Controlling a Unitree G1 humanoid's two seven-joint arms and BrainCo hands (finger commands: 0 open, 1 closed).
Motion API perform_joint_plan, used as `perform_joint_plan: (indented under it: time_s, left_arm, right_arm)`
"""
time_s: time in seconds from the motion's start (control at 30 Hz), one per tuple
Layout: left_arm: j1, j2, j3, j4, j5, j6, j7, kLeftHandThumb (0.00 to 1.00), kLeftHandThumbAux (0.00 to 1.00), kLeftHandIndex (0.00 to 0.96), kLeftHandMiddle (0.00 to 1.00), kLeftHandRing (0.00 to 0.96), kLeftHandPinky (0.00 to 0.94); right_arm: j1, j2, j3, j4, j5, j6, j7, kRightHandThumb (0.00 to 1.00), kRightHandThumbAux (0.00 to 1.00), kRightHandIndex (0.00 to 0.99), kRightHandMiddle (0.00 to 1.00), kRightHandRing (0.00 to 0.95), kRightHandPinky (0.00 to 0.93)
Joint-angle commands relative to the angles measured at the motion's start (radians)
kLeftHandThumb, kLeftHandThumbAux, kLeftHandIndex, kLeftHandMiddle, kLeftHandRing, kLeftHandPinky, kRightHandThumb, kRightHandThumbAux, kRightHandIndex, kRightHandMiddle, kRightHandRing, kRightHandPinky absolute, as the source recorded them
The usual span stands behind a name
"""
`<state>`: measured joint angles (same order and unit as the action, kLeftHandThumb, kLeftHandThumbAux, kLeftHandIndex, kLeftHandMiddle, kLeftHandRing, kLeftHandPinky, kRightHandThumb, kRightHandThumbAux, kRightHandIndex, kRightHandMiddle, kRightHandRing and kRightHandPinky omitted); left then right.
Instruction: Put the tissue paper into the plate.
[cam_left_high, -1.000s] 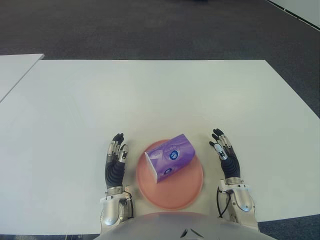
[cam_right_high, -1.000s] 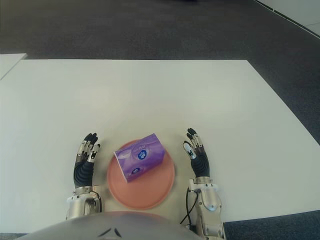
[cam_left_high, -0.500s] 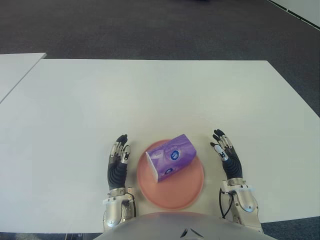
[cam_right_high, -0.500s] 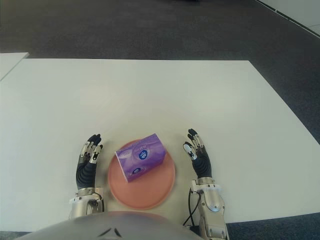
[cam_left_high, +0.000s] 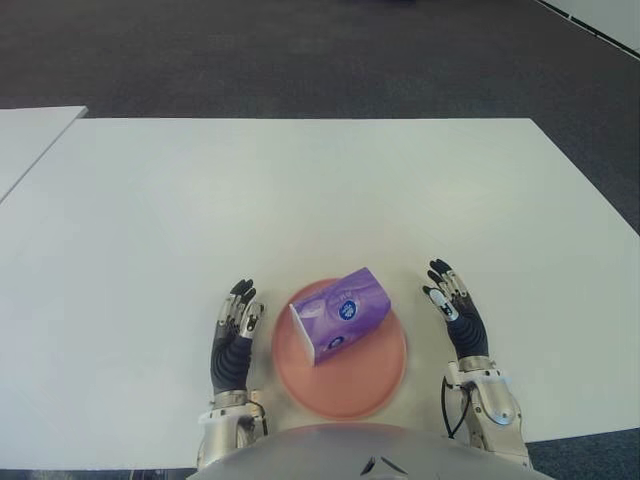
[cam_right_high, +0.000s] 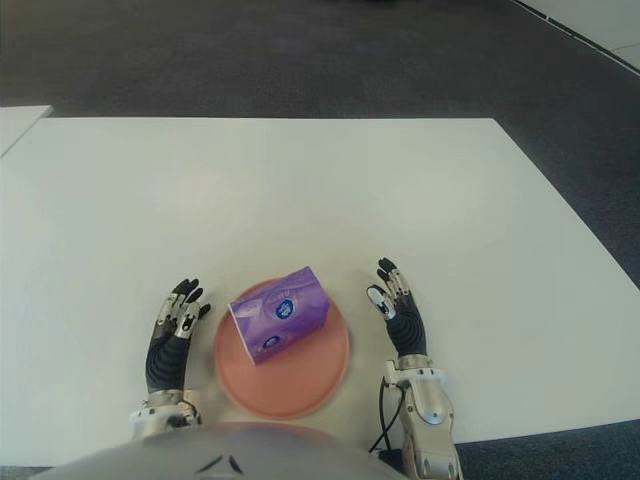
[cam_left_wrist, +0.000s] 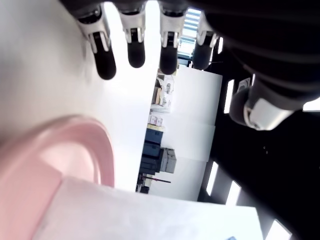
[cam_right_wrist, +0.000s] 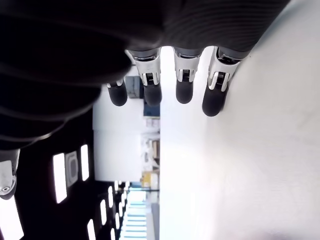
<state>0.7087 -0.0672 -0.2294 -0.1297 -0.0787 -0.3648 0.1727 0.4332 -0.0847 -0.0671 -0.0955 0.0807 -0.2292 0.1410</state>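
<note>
A: Where was the purple plastic-wrapped tissue pack (cam_left_high: 340, 317)?

B: Tilted inside the round pink plate (cam_left_high: 350, 392). The left hand (cam_left_high: 233, 338) and right hand (cam_left_high: 455, 316) flanked it, fingers spread, holding nothing.

A: Risks?

B: A careless hand could nudge the plate.

A wide white desk (cam_left_high: 330, 190) fills most of the eye views, with dark grey floor (cam_left_high: 300, 55) beyond its far edge and along its right side. Directly on it, close to its near edge and about midway across, lies a round pink plate (cam_left_high: 345, 390), with bare white surface all around. A second white desk (cam_left_high: 25, 135) stands just beside it at the far left, separated by a narrow gap.
</note>
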Motion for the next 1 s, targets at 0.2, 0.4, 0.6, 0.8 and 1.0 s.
perform_joint_plan:
  time_s: [0.2,0.4,0.6,0.8,1.0]
  left_arm:
    - [0.046,-0.024,0.002,0.015,0.042,0.055,0.009,0.087,0.546,0.157,0.172,0.166,0.167]
    - [0.048,-0.027,0.011,0.02,0.04,0.034,0.002,0.105,0.554,0.152,0.166,0.158,0.134]
    - [0.051,-0.031,0.013,0.021,0.042,0.031,0.006,0.124,0.562,0.163,0.16,0.153,0.149]
    - [0.049,-0.029,0.021,0.036,0.032,-0.002,-0.004,0.164,0.571,0.204,0.181,0.176,0.17]
    - [0.051,-0.02,0.027,0.033,0.03,-0.016,-0.007,0.177,0.562,0.191,0.171,0.164,0.154]
  right_arm:
    - [0.029,0.011,0.0,0.012,0.017,0.005,0.004,0.085,0.424,0.017,0.015,0.0,0.0]
    - [0.044,0.015,0.006,0.0,0.011,0.005,0.001,0.082,0.416,0.015,0.02,0.0,0.0]
    - [0.056,0.03,0.001,-0.013,0.017,0.009,-0.013,0.085,0.407,0.014,0.017,0.0,0.001]
    - [0.067,0.039,-0.003,-0.019,0.022,0.011,-0.017,0.099,0.407,0.018,0.02,0.0,0.001]
    - [0.082,0.038,0.003,-0.029,0.012,0.01,-0.024,0.105,0.415,0.009,0.014,0.0,0.0]
